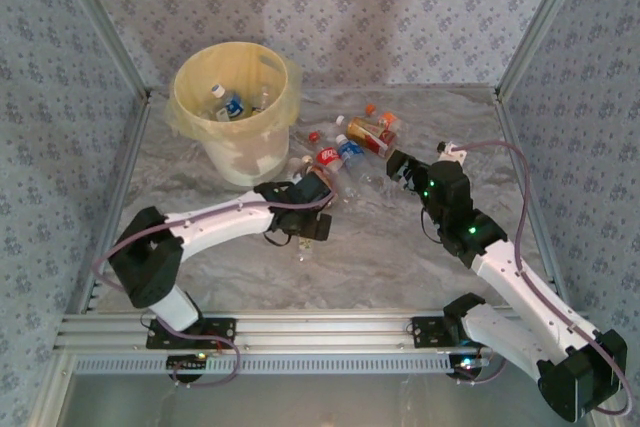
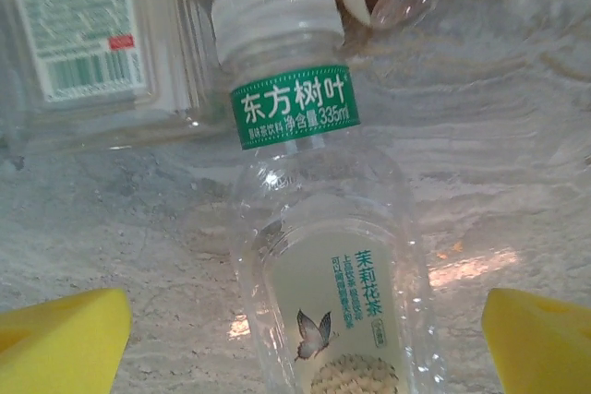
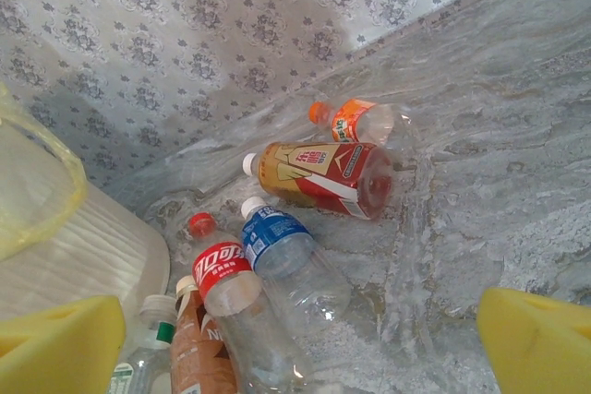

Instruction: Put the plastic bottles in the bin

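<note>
The left arm [image 1: 230, 219] is stretched toward the bottles [image 1: 328, 157], its jaws spread around a green-labelled bottle [image 2: 314, 228]. The right arm [image 1: 470, 232] is angled toward them, jaws released.

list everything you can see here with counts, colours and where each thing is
bin: one, cream-yellow with a yellowish bag liner, far left part of the table
bottles in the bin: at least two, clear, one with a blue label, lying inside
bottles on the table: six in the right wrist view, clear, labels orange, red-gold, blue, red, brown and green, clustered beside the bin
table: one, grey marbled
walls: three, blue-grey patterned, around the table
left gripper: one, yellow fingertips, open, either side of the green-label bottle without touching it
right gripper: one, yellow fingertips, open, facing the cluster
</note>
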